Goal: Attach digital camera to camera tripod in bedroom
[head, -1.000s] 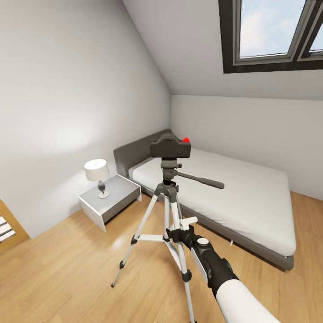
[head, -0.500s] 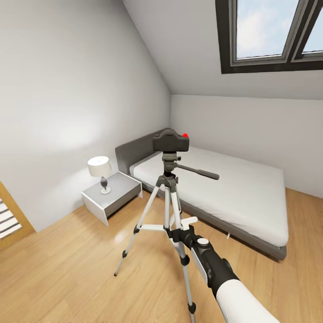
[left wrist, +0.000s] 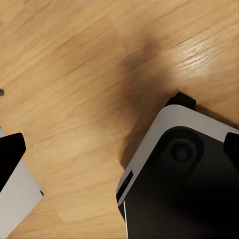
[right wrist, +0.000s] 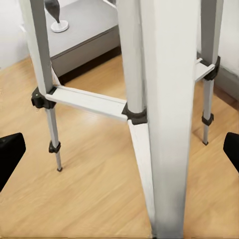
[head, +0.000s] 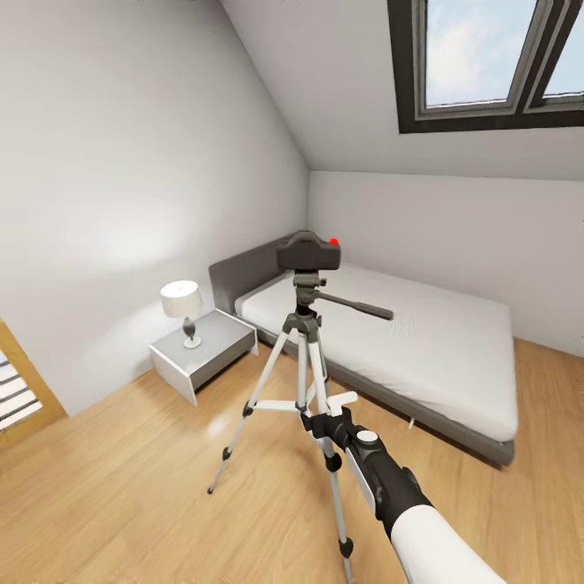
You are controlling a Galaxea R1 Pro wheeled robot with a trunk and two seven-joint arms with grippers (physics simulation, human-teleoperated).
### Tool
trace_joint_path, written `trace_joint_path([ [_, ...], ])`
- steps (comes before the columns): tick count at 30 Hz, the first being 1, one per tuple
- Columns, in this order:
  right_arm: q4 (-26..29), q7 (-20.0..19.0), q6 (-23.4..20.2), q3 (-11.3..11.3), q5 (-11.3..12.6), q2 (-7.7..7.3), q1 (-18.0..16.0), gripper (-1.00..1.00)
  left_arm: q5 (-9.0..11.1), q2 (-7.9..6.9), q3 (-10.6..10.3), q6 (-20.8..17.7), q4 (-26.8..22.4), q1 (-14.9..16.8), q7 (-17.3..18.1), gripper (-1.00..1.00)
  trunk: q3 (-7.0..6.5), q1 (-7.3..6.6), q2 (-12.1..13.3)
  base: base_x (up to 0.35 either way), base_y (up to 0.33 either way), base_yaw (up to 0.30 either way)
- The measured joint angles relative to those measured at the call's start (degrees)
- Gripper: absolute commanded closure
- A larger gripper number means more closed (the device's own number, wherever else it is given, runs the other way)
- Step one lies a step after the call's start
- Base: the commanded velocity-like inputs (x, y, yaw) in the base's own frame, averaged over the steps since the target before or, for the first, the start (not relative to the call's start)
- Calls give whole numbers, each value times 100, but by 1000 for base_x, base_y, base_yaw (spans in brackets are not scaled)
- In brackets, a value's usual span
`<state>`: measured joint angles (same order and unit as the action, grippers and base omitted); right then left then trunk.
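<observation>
1. The digital camera [head: 308, 250] sat on the head of the camera tripod [head: 302, 381], level and upright, its red button at the top corner. I judged the attachment done, since nothing else supported the camera.
2. The tripod stood on the wood floor [head: 122, 487] with three legs spread; behind it lay the bed [head: 422, 349], and beyond its left leg the nightstand [head: 203, 357] with its lamp [head: 182, 302]. The black pan handle [head: 357, 307] projected from the tripod head toward the bed.
3. My right hand [head: 328, 412] was low, just beside the tripod's near leg at the spreader brace. In the right wrist view its fingertips [right wrist: 10, 149] stood wide apart, holding nothing, with the leg between them but untouched.
4. The left hand [left wrist: 119, 149] pointed down at bare floor, fingertips apart and empty; part of the robot's own body lay below it.
5. I judged the right hand's nearness to the leg a knock risk.
</observation>
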<state>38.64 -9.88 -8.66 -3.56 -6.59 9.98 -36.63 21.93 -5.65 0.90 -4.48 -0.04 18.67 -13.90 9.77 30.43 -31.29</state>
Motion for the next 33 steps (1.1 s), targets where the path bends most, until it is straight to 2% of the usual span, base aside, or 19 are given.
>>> trace_joint_path([
  [8, -3, 0, -3, 3, 6, 0, 0, -100, -7, 21, 0, 0, -3, 0, -1, -100, 0, 1, 0, -311, 0, 0],
  [12, -5, -5, -10, 4, 18, -131, 0, -100, -8, 26, 0, 0, -2, 0, -2, -100, 0, 1, 0, -339, 0, 0],
  [13, -41, -9, -19, 6, 26, -241, 0, -100, -9, 28, 1, 0, -3, 0, -1, -100, 0, 1, 0, -342, 0, 0],
  [22, -445, -39, -19, 4, 63, -495, 0, -100, -9, 31, -4, 0, -3, 0, 0, -100, 0, 1, 0, -343, 0, 0],
  [23, -644, -45, -21, 3, 65, -535, 1, -100, -15, 37, -2, 2, -3, 0, -1, -100, 0, 1, 2, -344, 0, 0],
  [28, -808, -45, -24, 11, 67, -559, 0, -100, -21, 61, 0, 1, -3, 0, -1, -100, 0, 1, 0, -344, 0, 0],
  [33, -988, -46, -25, 14, 69, -648, 0, -100, -25, 99, -1, 0, -3, 0, -1, -100, 0, 1, 0, -344, 0, 0],
])
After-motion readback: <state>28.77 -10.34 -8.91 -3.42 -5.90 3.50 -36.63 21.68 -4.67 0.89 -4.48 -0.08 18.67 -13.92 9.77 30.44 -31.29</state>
